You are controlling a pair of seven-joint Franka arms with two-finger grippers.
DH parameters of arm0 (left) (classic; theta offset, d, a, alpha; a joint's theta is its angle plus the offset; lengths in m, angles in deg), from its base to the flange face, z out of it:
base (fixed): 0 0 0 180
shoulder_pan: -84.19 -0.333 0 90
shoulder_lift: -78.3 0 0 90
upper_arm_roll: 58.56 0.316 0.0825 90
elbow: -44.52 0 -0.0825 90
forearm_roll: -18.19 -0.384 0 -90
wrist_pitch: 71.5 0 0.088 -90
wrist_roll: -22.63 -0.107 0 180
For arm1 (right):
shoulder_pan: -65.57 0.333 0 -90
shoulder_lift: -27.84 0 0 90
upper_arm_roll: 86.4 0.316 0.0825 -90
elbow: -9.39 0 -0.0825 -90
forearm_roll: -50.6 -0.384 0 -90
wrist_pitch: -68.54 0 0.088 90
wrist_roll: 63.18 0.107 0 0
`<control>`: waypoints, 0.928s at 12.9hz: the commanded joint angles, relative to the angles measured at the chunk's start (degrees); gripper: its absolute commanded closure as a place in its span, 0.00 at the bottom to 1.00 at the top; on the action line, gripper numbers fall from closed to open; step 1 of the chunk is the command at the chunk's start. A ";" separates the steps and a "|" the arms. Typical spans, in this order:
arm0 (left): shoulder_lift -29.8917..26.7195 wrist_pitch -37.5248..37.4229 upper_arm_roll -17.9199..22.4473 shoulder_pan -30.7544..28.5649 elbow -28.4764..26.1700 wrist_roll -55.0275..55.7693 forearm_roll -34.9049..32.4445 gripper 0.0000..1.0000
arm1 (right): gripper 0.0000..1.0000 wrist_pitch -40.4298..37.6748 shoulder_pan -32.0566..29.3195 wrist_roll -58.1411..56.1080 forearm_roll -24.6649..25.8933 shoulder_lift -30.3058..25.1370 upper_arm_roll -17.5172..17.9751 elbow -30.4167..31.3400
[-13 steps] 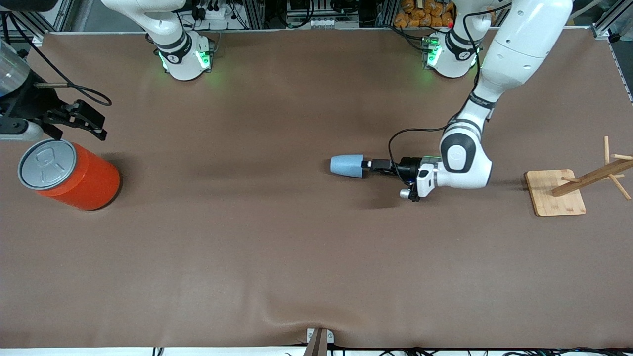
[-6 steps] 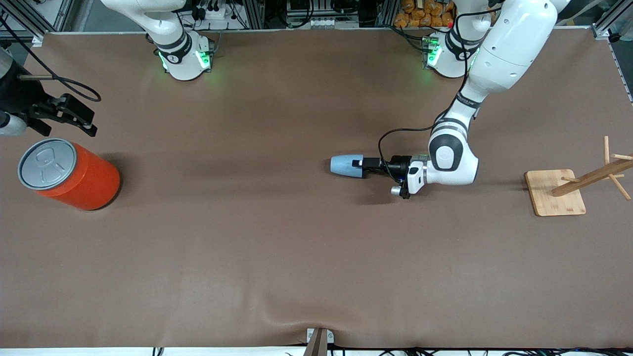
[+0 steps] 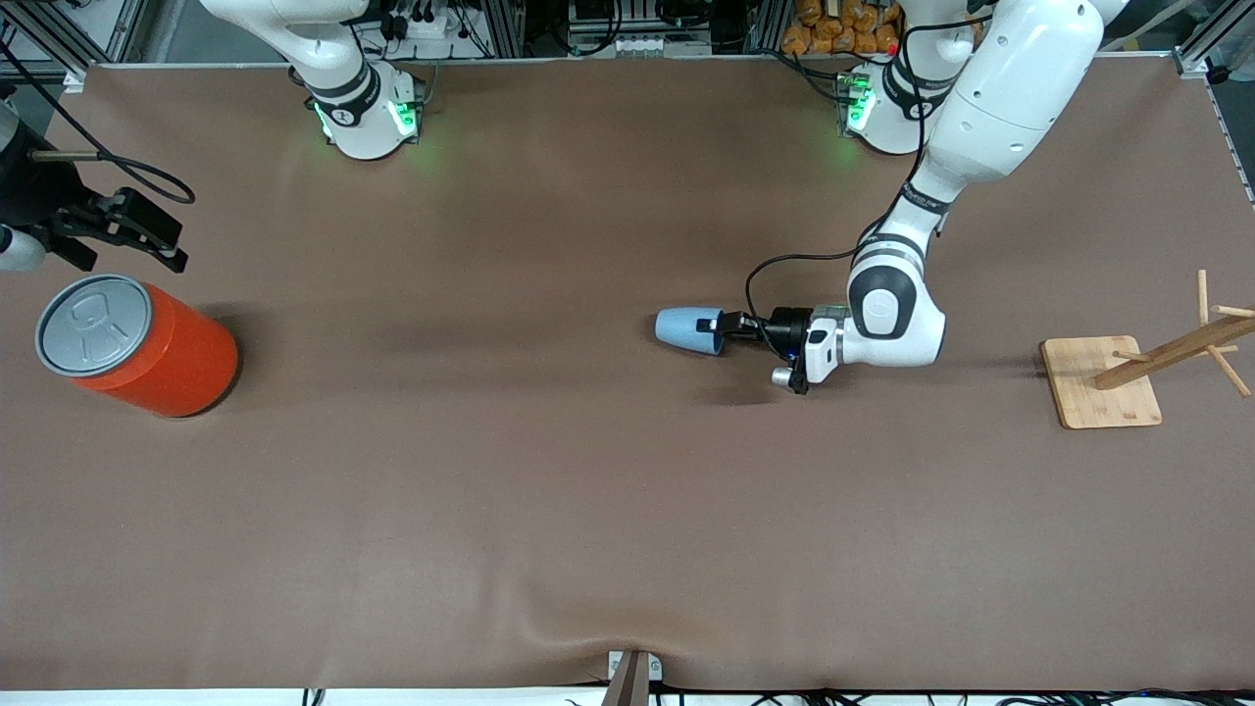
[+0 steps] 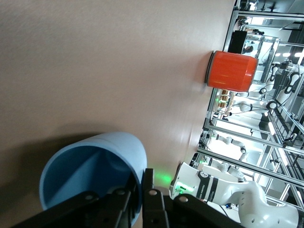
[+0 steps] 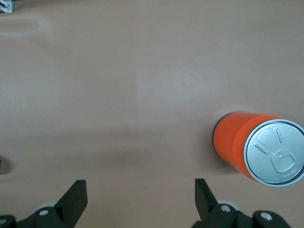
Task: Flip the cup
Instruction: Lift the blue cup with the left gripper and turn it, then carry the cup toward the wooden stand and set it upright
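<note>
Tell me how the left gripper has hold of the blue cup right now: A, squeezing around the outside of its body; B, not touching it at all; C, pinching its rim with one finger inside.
C: in the left wrist view the left gripper has the cup wall clamped between its fingers, one finger inside the mouth.

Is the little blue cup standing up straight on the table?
No, the cup lies tipped on its side, its rim pinched by the left gripper in the front view.
</note>
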 commanded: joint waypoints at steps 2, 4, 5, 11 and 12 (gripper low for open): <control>-2.16 1.45 0.07 -0.72 -0.34 0.89 4.90 1.00 | 0.00 -1.25 -0.50 -0.75 -0.16 0.94 0.21 -1.77; -3.39 1.45 0.33 -2.12 0.44 2.57 5.36 1.00 | 0.00 -1.25 -0.50 -0.84 -0.16 0.94 0.21 -1.77; -4.44 1.53 0.51 -2.92 0.45 3.36 5.44 1.00 | 0.00 -1.25 -0.41 -0.84 -0.16 0.94 0.21 -1.77; -8.41 3.12 2.44 -11.09 3.86 10.46 -1.54 1.00 | 0.00 -3.36 -0.67 -0.84 -0.16 0.77 0.21 -1.77; -8.14 3.20 2.97 -12.06 6.05 14.40 -7.07 1.00 | 0.00 -3.36 -0.67 -0.84 -0.16 0.77 0.21 -1.77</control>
